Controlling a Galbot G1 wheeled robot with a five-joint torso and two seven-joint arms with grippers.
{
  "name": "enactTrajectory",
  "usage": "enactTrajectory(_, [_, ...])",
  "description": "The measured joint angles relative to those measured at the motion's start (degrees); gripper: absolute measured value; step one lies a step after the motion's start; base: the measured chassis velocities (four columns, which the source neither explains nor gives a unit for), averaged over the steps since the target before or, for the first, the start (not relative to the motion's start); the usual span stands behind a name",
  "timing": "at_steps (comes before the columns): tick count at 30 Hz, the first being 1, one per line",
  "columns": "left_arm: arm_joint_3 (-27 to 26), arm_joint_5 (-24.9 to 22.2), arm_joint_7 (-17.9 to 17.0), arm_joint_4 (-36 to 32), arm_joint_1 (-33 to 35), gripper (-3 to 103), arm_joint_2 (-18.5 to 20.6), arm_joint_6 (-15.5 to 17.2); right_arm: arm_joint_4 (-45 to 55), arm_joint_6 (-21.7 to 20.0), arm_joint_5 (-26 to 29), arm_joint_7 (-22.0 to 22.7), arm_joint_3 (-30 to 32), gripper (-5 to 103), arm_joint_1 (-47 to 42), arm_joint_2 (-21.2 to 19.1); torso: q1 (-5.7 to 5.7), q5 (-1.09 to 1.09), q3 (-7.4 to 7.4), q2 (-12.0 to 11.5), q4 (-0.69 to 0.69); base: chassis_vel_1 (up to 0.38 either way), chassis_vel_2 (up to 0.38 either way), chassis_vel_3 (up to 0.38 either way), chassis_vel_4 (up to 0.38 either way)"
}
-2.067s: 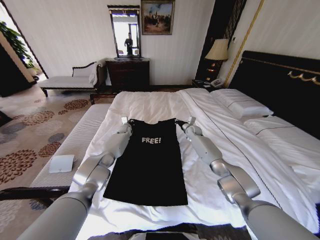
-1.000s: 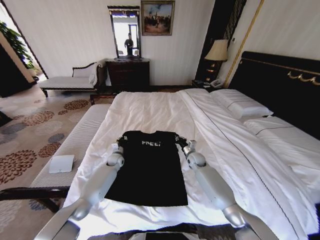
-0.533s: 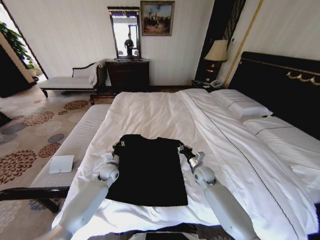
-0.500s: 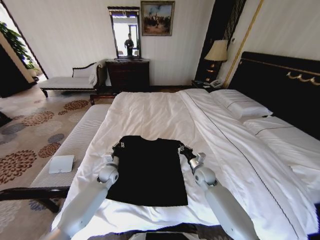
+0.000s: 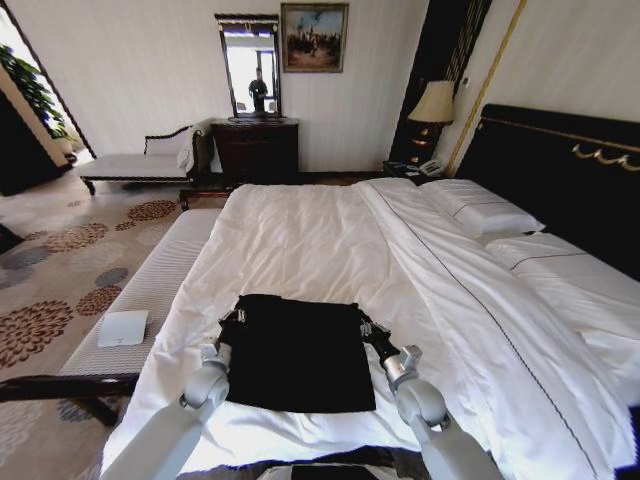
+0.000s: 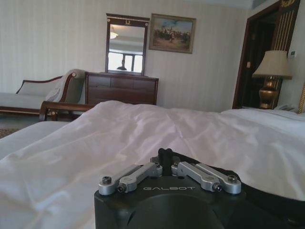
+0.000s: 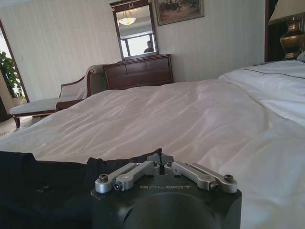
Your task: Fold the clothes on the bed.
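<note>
From the head view, the black soft-cloth T-shirt (image 5: 298, 350) lies doubled over on the near part of the very large white-sheeted bed (image 5: 330, 235), its lettering turned under and its collar and shoulder edge stretched between the two grippers. The left gripper (image 5: 231, 319) pinches the shirt's far left corner and the right gripper (image 5: 364, 325) pinches its far right corner, both low on the sheet. White pillows (image 5: 482, 207) lie against the tall dark headboard with gold trim (image 5: 560, 170) to the right, well apart from the shirt. Left of the bed runs a pale ribbed bench (image 5: 150, 290) with a small white flat object (image 5: 123, 327) on it, and beyond are a patterned floral carpet (image 5: 60, 260), a white chaise with a dark wooden frame (image 5: 140, 160), a dark wooden dresser (image 5: 256, 145) under a framed mirror (image 5: 250, 65), a framed painting (image 5: 315, 35) and a table lamp with a cream shade (image 5: 435, 102). In the left wrist view, the left gripper's fingers are pressed together on a dark fold of the shirt (image 6: 267, 193), with rumpled white sheet ahead and the dresser and mirror behind. In the right wrist view, the right gripper's fingers close on the shirt's edge, black cloth (image 7: 47, 183) spreading to one side and bare sheet rising beyond.
</note>
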Motion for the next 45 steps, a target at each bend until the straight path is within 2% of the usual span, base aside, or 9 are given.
enactTrajectory(7, [-2.24,2.20,0.66,-2.39,6.26,3,-0.89,-0.78,2.13,1.30,-1.32,-0.15,0.84,0,-3.83,0.44,0.00,0.01,0.00,0.00,0.00,0.000,0.000,0.000,0.000])
enactTrajectory(13, [-2.83,2.61,0.69,-3.58,7.46,3,-0.67,-0.98,3.12,2.72,-3.03,-0.39,1.28,0,-7.10,1.28,0.00,0.01,0.00,0.00,-0.01,0.000,0.000,0.000,0.000])
enactTrajectory(25, [-5.22,2.84,0.35,-5.98,11.47,3,-0.82,-1.42,5.31,7.61,-10.53,-1.13,1.26,0,-17.60,5.61,0.00,0.01,0.00,0.00,-0.01,0.000,0.000,0.000,0.000])
enactTrajectory(31, [-6.16,2.96,0.36,-6.85,12.93,3,-0.91,-1.44,5.37,7.96,-10.65,-1.01,1.05,0,-18.93,6.23,0.00,0.01,0.01,-0.01,-0.01,0.000,0.000,0.000,0.000])
enactTrajectory(37, [-7.60,4.63,1.40,-7.86,17.29,3,-2.31,-2.27,6.09,8.34,-11.03,-0.93,1.07,0,-20.64,6.69,0.00,0.01,0.00,-0.01,0.01,0.000,0.000,0.000,0.000])
enactTrajectory(45, [-8.85,5.03,2.08,-7.77,19.79,3,-2.91,-3.19,6.48,10.44,-12.73,-0.93,1.38,0,-23.62,6.85,0.00,0.01,0.00,-0.01,-0.01,0.000,0.000,0.000,0.000])
